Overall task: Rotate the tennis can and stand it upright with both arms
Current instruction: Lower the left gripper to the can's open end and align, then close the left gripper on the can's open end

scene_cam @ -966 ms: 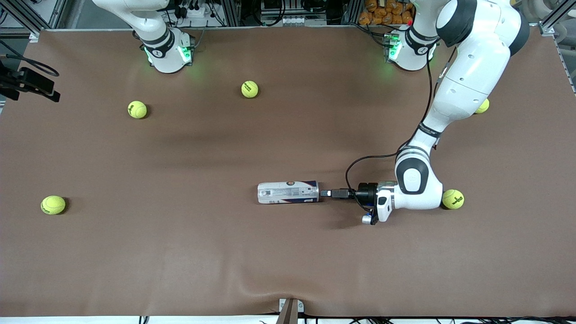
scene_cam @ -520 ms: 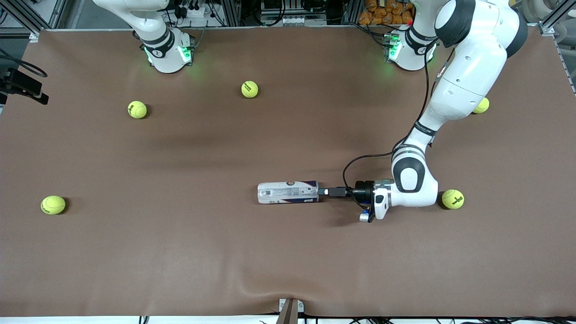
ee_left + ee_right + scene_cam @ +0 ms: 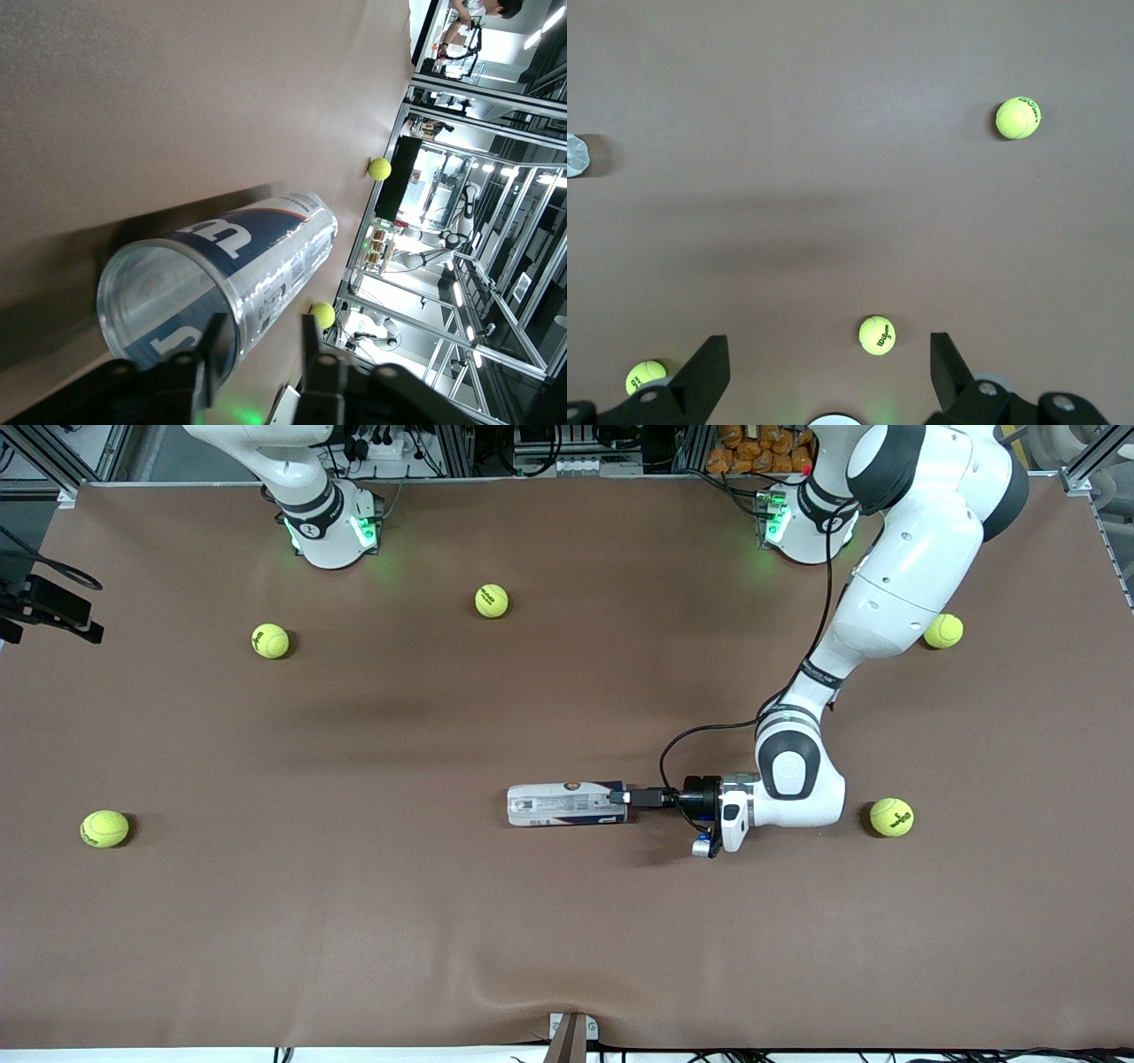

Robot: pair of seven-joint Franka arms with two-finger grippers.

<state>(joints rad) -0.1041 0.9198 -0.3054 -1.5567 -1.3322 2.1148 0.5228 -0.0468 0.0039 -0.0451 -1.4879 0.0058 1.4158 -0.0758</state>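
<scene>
The tennis can (image 3: 567,804) lies on its side on the brown table, its open end toward the left arm's end of the table. It fills the left wrist view (image 3: 221,274), clear with a navy and white label. My left gripper (image 3: 622,797) is low at that open end and closing. In the left wrist view (image 3: 261,328) one finger (image 3: 213,350) stands in the can's mouth and the other finger (image 3: 310,350) outside its wall. My right gripper (image 3: 828,345) is wide open and empty, high over the table.
Yellow-green tennis balls lie scattered: two (image 3: 492,600) (image 3: 270,641) nearer the right arm's base, one (image 3: 104,828) at the right arm's end, two (image 3: 891,817) (image 3: 943,631) beside the left arm. The table's front edge has a bracket (image 3: 571,1036).
My left gripper has slid along the table toward the can and now reaches its open end. The can has not moved. The ball near the left elbow is now uncovered.
</scene>
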